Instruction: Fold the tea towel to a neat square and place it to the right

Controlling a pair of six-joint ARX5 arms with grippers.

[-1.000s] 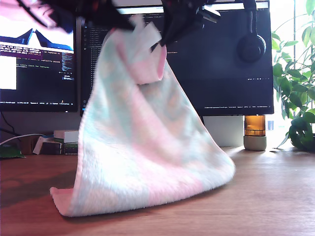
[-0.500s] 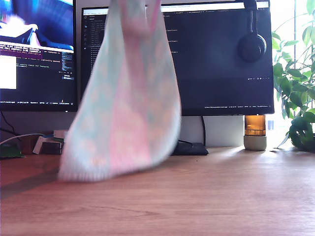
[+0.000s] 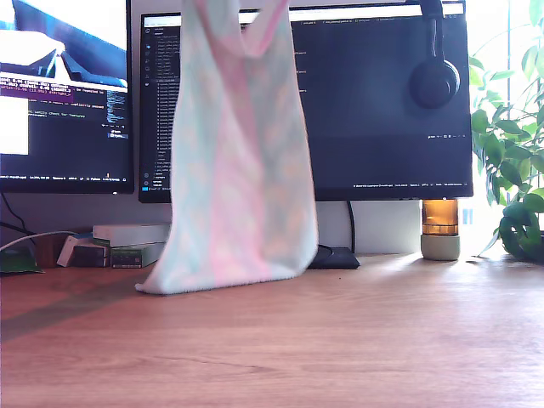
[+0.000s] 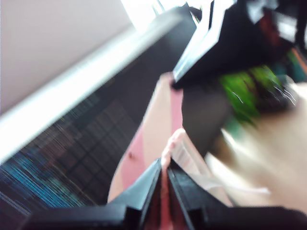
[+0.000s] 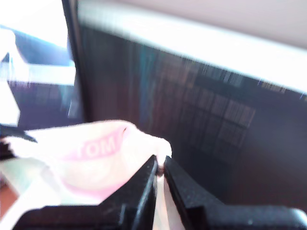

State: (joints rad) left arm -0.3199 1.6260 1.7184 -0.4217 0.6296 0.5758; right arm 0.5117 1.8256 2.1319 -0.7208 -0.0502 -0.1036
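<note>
Tea towel (image 3: 234,170) hangs unfolded above the desk (image 3: 340,340), pinched by my first gripper (image 4: 164,167) and second gripper (image 5: 159,165); folding and placing remain.

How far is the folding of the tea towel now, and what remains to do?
Done: no fold shows yet. In hand: the tea towel hangs full length in front of the monitor, my first gripper and my second gripper each shut on its top edge. Left: fold it square and lay it on the desk.

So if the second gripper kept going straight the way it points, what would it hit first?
Probably the dark monitor screen. My second gripper, shut on the tea towel, points at it, though blur hides how far off it is.
</note>
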